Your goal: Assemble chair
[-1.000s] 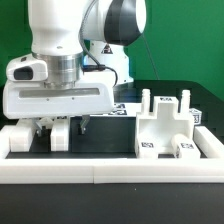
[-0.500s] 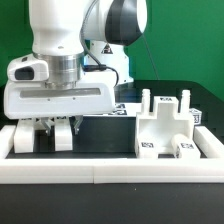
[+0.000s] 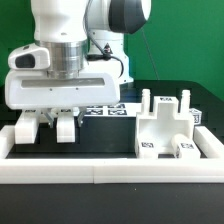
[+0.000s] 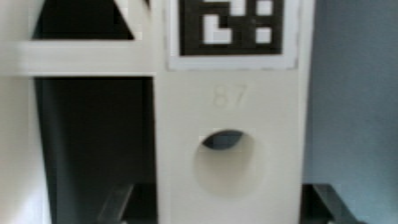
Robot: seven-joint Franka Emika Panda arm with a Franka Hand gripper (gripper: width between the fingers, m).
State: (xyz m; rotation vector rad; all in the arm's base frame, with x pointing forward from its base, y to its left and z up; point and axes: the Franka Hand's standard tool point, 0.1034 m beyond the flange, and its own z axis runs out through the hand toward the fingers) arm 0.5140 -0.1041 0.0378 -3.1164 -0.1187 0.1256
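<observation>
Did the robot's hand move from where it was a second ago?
Yes. The gripper has gone up, away from the white border rail in front, and a little toward the exterior view's right, shut on a white chair piece.

The exterior view sits low and close, looking level across the white border rail [image 3: 110,168] at the arm [image 3: 60,35]. The wrist view looks closely down on a white chair piece [image 4: 231,130], with dark gaps beside it. Both views share that piece, under the end effector [image 3: 64,122].

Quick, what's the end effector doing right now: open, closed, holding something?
End effector: closed, holding a white chair piece.
</observation>
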